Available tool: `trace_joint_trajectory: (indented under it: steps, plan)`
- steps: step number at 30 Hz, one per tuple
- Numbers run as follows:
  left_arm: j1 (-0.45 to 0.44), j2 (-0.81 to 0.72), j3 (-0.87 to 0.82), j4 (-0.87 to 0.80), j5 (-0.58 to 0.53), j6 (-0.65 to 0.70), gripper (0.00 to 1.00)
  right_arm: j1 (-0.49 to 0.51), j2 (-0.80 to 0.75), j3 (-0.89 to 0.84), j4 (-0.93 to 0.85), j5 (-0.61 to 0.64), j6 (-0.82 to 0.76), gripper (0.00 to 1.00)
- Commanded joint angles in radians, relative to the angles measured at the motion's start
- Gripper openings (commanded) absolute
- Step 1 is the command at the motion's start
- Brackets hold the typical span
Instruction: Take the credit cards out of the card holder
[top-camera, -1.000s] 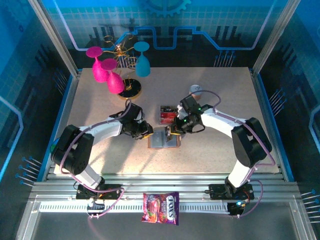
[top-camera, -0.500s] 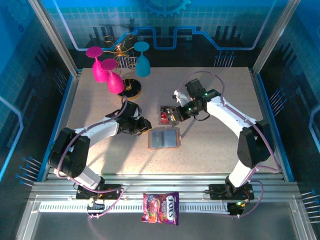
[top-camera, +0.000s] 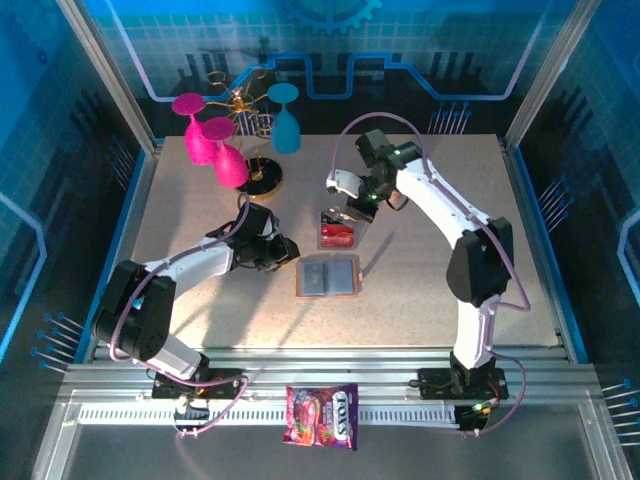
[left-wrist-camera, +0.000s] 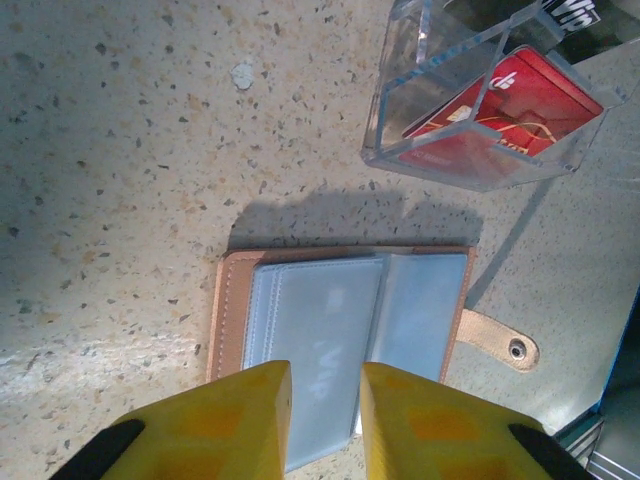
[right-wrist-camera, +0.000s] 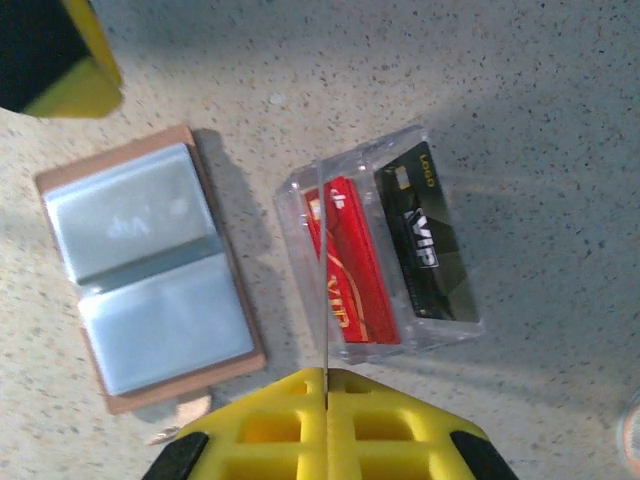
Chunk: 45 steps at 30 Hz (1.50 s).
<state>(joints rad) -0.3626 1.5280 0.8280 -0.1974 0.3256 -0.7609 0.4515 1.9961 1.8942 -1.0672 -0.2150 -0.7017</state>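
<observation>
The card holder (top-camera: 328, 277) lies open and flat on the table, its grey-blue pockets (left-wrist-camera: 330, 320) facing up inside a tan border (right-wrist-camera: 215, 215). Just behind it is a clear plastic tray (top-camera: 337, 232) with a red credit card (right-wrist-camera: 350, 265) and a black one (right-wrist-camera: 425, 240) in it. My right gripper (right-wrist-camera: 326, 372) is shut on another thin card (right-wrist-camera: 325, 300), seen edge-on, and hangs over the tray (right-wrist-camera: 440, 335). My left gripper (left-wrist-camera: 325, 375) hovers at the holder's left end, slightly open, with nothing between its fingers.
Pink glasses (top-camera: 215, 145), a blue glass (top-camera: 286, 125) and a gold stand (top-camera: 262, 180) crowd the back left. A colourful candy packet (top-camera: 322, 415) lies on the front rail. Metal frame posts and blue walls bound the table.
My right gripper has left the card holder and swung back and up to above the clear tray, carrying the card. The left gripper has drawn back a little to the left.
</observation>
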Motion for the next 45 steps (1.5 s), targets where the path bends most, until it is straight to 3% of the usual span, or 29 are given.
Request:
trace_joint_trajectory:
  steps: [1, 16, 32, 34, 38, 45]
  plan:
    - [0.011, -0.033, -0.020, -0.002, -0.009, -0.018, 0.26, 0.012, 0.084, 0.121, -0.144, 0.052, -0.129, 0.00]
    - [0.022, -0.047, -0.043, -0.008, -0.009, -0.026, 0.27, 0.035, 0.354, 0.469, -0.286, 0.114, -0.222, 0.00]
    - [0.028, -0.066, -0.070, -0.004, -0.010, -0.032, 0.28, 0.054, 0.453, 0.529, -0.312, 0.134, -0.268, 0.00]
    - [0.028, -0.066, -0.070, -0.004, -0.009, -0.032, 0.28, 0.055, 0.449, 0.531, -0.306, 0.139, -0.265, 0.04]
    - [0.029, -0.062, -0.066, -0.001, -0.008, -0.034, 0.28, 0.058, 0.418, 0.519, -0.230, 0.211, -0.230, 0.25]
    - [0.030, -0.056, -0.068, 0.004, -0.002, -0.036, 0.28, 0.059, 0.305, 0.416, -0.107, 0.264, -0.197, 0.29]
